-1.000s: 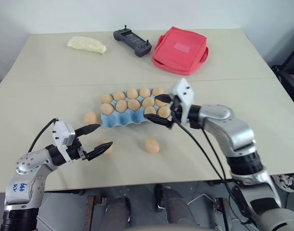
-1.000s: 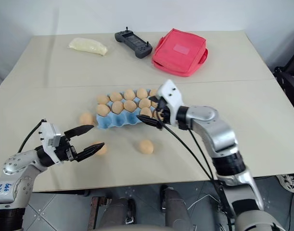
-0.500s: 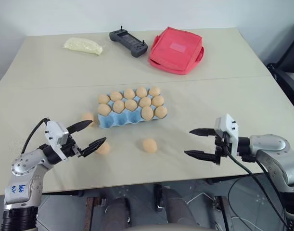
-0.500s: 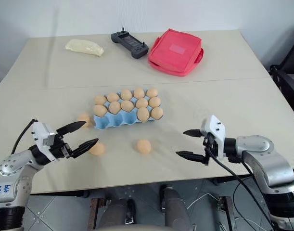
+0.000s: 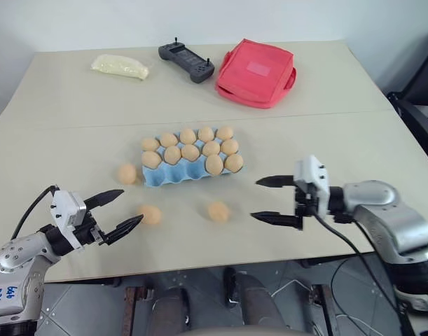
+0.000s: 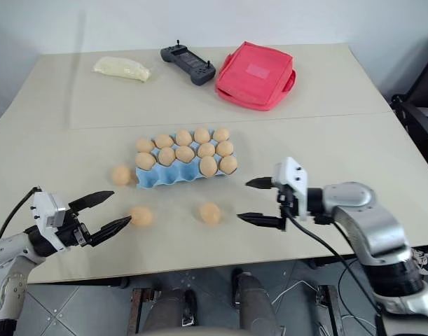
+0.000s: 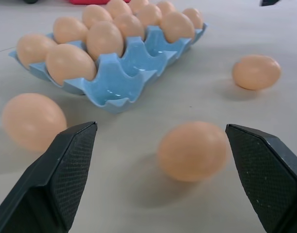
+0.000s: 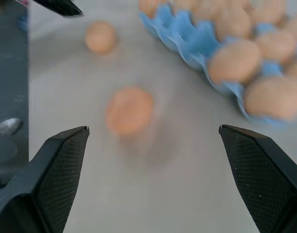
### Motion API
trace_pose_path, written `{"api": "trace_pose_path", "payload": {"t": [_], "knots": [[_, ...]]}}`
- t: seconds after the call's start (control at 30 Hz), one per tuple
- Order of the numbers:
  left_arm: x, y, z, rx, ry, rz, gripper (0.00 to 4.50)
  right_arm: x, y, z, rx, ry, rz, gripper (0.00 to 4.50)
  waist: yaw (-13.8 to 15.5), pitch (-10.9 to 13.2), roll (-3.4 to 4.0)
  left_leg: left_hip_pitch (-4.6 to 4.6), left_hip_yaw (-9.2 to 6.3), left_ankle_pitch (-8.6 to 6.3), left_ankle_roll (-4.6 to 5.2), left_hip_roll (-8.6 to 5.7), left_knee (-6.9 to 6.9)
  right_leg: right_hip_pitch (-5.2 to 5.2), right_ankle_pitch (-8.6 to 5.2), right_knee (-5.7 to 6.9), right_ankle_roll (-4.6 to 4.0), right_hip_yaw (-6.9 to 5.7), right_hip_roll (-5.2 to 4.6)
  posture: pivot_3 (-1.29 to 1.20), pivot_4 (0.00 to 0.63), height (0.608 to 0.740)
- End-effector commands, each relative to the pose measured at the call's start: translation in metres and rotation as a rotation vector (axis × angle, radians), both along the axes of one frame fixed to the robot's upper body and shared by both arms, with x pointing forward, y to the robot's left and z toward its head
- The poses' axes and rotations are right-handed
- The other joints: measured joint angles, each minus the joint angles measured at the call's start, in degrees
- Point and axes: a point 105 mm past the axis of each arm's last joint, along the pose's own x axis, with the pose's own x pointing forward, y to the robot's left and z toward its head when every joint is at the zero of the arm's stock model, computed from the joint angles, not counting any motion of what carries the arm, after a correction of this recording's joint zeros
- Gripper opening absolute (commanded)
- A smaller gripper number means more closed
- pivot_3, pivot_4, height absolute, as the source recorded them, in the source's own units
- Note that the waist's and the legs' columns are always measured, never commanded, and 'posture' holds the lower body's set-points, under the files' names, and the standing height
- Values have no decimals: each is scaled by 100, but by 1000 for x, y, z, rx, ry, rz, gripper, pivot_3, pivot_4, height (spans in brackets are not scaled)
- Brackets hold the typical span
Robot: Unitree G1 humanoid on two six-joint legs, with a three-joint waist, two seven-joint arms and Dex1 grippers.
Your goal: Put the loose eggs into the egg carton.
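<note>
**Hovering over three loose eggs, both grippers wide open**

Sitting mid-tabletop, the light blue moulded egg carton holds twelve tan-orange eggs, three cups bare at its front left. Three smooth tan-orange loose eggs lie on the surface: one just left of the carton, two in front. Left gripper hangs near the front-left egg, fingers spread, empty. Right gripper faces the front-right egg, fingers spread, empty.
</note>
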Motion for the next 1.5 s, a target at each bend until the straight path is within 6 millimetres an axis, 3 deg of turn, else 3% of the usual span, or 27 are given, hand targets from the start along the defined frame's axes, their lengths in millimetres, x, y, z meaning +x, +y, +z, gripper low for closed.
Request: {"api": "trace_pose_path", "payload": {"t": [0.03,0.23,0.6,0.67,0.87,0.93,1.03,1.2,1.5], "knots": [[-7,0,12,-1,-39,-1,4500,1,21,-2,-14,-3,74,4475,6,0,0,0,2,-1,-1,0,-1,-1,-1,3,-1,0,-2,0,150,740],[-17,-3,13,-4,-32,10,4500,0,51,-11,-65,4,191,4475,6,-3,-4,0,5,-2,-1,-1,1,-2,0,5,0,-1,-9,0,150,740],[-25,4,11,3,-19,45,4500,10,69,-34,-157,15,206,4475,-2,-5,-7,6,11,-2,-1,3,2,-3,-1,13,-5,-4,-10,0,150,740],[-24,4,11,2,-22,47,4500,14,70,-35,-160,8,187,4114,-2,-5,-7,7,12,-2,-1,2,2,-3,-1,15,-5,-4,-10,0,150,740],[-20,1,10,-4,-31,47,4500,18,70,-14,-106,-42,172,2221,-2,-5,-7,7,13,-2,-2,2,3,-4,0,15,-4,-6,-10,0,150,740],[-18,0,10,-6,-35,44,4500,20,69,-3,-86,-72,166,1819,2,-5,-7,6,13,-2,-2,2,3,-4,0,15,-4,-6,-10,0,150,740],[-14,-3,11,-11,-43,38,4500,31,71,31,13,-142,102,1715,-6,-5,-7,5,13,-2,-2,2,4,-4,0,18,-4,-6,-10,0,150,740],[-10,-6,11,-19,-49,33,4500,63,82,69,115,-220,-38,1651,-68,-5,-7,20,14,-1,-3,6,6,-8,5,31,-6,-2,-12,0,150,740],[-11,-4,12,-19,-60,50,4500,75,114,61,113,-215,-40,1651,-150,-7,-10,1,19,-5,-21,10,5,-18,0,60,-19,-1,-21,0,150,740]]}}
